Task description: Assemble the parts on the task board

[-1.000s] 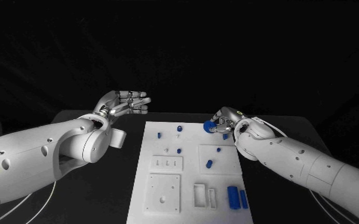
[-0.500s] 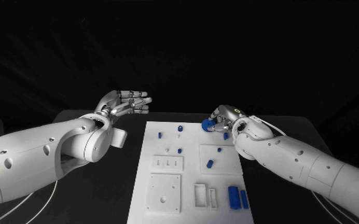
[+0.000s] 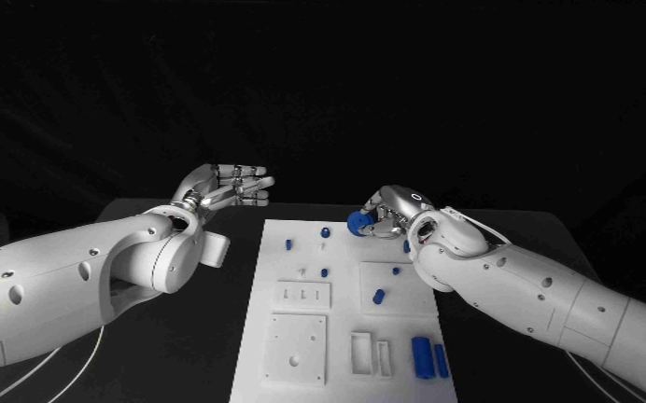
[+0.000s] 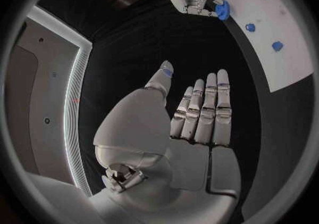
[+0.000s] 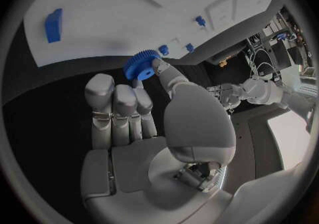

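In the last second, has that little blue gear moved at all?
Yes. The blue gear, held by the right hand, shifted leftward over the task board's far edge.

no readable text, label, brand, number or sign shows on anything.

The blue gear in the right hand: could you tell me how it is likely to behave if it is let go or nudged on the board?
The blue gear looks like stiff moulded plastic, so it probably won't flex. It is round and toothed, so on edge it might roll; flat it should sit steady. The right hand holds it by fingertips alone above the task board, suggesting it is light.
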Robot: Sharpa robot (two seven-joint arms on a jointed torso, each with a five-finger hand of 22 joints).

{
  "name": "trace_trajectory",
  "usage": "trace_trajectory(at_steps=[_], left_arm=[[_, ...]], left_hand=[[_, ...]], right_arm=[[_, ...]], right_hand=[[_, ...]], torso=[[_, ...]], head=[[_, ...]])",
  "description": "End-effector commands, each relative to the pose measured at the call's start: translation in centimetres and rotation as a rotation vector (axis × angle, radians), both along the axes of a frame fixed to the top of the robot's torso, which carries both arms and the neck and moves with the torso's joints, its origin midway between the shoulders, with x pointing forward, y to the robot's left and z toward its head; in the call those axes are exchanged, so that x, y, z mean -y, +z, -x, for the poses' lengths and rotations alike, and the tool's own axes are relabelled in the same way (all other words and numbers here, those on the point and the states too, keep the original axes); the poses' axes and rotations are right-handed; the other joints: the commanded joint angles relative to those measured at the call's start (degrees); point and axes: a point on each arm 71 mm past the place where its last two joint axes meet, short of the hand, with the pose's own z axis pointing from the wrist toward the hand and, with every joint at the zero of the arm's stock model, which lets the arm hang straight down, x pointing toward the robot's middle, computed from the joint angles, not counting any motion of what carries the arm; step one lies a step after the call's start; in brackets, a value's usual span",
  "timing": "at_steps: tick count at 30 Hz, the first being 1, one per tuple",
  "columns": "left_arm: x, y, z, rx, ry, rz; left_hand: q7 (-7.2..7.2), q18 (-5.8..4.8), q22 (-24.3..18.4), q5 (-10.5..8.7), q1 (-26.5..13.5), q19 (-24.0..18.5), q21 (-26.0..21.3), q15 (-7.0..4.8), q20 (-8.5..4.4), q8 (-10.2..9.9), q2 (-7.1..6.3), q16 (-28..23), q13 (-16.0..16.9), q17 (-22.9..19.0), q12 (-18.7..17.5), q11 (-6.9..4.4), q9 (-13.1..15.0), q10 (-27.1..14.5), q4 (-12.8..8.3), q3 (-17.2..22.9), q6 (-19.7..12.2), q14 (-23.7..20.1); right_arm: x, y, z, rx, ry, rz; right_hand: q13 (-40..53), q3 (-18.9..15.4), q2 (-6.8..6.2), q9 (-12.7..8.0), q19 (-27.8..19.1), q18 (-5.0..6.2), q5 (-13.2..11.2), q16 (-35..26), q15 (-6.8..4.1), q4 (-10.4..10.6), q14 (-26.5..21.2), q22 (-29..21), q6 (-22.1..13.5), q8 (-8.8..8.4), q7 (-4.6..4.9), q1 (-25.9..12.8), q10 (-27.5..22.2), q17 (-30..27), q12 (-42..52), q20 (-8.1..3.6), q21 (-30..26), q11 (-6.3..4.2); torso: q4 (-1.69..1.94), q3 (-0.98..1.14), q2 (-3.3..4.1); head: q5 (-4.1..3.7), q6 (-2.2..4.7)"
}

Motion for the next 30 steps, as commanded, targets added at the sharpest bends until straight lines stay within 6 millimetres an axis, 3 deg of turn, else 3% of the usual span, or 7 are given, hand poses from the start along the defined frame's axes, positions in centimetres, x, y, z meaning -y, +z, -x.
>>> trace_trajectory(at_steps=[1,9,14,18,25,30], left_arm=[[0.2,0.1,0.1,0.005,-0.016,0.001],[0.3,0.1,0.1,0.005,-0.019,0.001],[0.4,0.1,0.1,0.004,-0.020,0.002],[0.4,0.1,0.2,0.004,-0.022,0.002],[0.5,0.1,0.2,0.003,-0.024,0.002],[0.7,0.1,0.1,0.001,-0.029,0.002]], left_hand=[[0.14,-0.15,-0.07,-0.05,0.17,-0.31,0.33,0.01,-0.05,0.16,0.60,-0.05,0.07,-0.04,0.30,-0.01,0.03,-0.55,-0.35,0.10,-0.10,-0.53],[0.14,-0.15,-0.07,-0.05,0.17,-0.31,0.33,0.01,-0.05,0.16,0.60,-0.05,0.07,-0.04,0.30,-0.01,0.03,-0.55,-0.35,0.10,-0.10,-0.53],[0.14,-0.15,-0.07,-0.05,0.17,-0.31,0.33,0.01,-0.05,0.16,0.60,-0.05,0.07,-0.04,0.30,-0.01,0.03,-0.55,-0.35,0.10,-0.10,-0.53],[0.14,-0.13,-0.07,-0.04,0.10,-0.33,0.39,0.02,-0.05,0.16,0.83,-0.06,0.07,-0.04,0.30,-0.01,0.03,-0.54,-0.57,0.02,-0.15,-0.56],[0.14,-0.13,-0.07,-0.04,0.10,-0.33,0.39,0.02,-0.05,0.16,0.83,-0.06,0.07,-0.04,0.30,-0.01,0.03,-0.54,-0.57,0.02,-0.15,-0.56],[0.14,-0.13,-0.07,-0.04,0.10,-0.33,0.39,0.02,-0.05,0.16,0.83,-0.06,0.07,-0.04,0.30,-0.01,0.03,-0.54,-0.57,0.02,-0.15,-0.56]], right_arm=[[-1.4,0.5,0.6,0.033,0.035,0.014],[-4.5,0.1,1.8,0.056,0.106,0.050],[-6.0,-0.3,2.0,0.057,0.128,0.062],[-7.1,-0.7,2.2,0.052,0.143,0.070],[-8.6,-1.5,2.4,0.039,0.152,0.091],[-9.1,-2.4,2.3,0.024,0.148,0.116]], right_hand=[[0.05,0.01,-0.23,0.04,3.15,-0.91,-0.22,0.29,-0.45,0.35,0.07,5.57,0.94,0.16,-0.37,0.66,0.23,-0.01,0.08,-0.55,0.35,0.00],[-0.01,0.06,-0.35,0.03,3.11,-0.92,-0.65,0.13,-0.41,0.60,0.04,5.53,0.79,0.16,-0.33,0.71,0.17,-0.16,-0.08,-0.51,0.26,0.08],[-0.06,0.19,-0.42,0.04,3.17,-0.92,-0.71,-0.09,-0.45,0.89,0.02,5.64,0.61,0.18,-0.29,0.90,0.13,-0.36,-0.21,-0.55,0.69,0.08],[-0.08,0.29,-0.43,0.02,3.18,-0.93,-0.76,-0.16,-0.46,0.96,0.01,5.66,0.56,0.17,-0.26,0.87,0.11,-0.43,-0.26,-0.55,0.76,0.10],[-0.15,0.38,-0.50,0.02,3.18,-0.93,-0.76,-0.28,-0.45,1.03,-0.01,5.68,0.45,0.17,-0.23,0.86,0.03,-0.54,-0.39,-0.55,0.84,0.11],[-0.24,0.58,-0.53,0.02,3.16,-0.93,-0.75,-0.40,-0.43,1.01,-0.01,5.66,0.31,0.16,-0.19,0.95,-0.09,-0.66,-0.55,-0.53,0.76,0.13]], torso=[[0.09,0.02,0.08],[0.18,-0.12,0.01],[0.31,-0.06,0.11],[0.21,-0.12,0.04],[0.05,-0.02,0.11],[0.46,-0.10,0.11]], head=[[0.15,-0.05],[0.19,0.02],[0.13,0.05],[-0.19,0.26],[-0.03,0.40],[-0.26,0.13]])
